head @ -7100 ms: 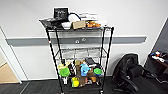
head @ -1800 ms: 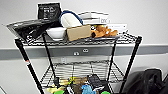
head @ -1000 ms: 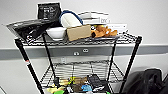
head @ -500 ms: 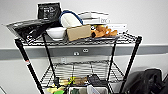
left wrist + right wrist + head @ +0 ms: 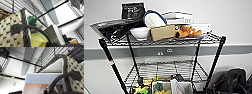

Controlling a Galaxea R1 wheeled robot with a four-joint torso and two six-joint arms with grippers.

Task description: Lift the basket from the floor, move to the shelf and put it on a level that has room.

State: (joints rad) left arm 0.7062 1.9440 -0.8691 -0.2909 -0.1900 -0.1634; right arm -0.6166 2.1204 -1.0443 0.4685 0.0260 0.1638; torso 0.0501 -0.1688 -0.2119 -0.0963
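Tall black wire shelf close ahead, top tier crowded with brown cardboard box and white bowl, cream woven basket with dark handle close by both wrists, fingers' state cannot be told.

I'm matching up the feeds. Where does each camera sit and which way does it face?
Head view: high on the robot, facing the shelf and the wall behind; the basket shows low in it.
Left wrist view: beside the basket, looking up through wire tiers.
Right wrist view: at the basket's other side, also looking up.
All three share the basket and shelf.
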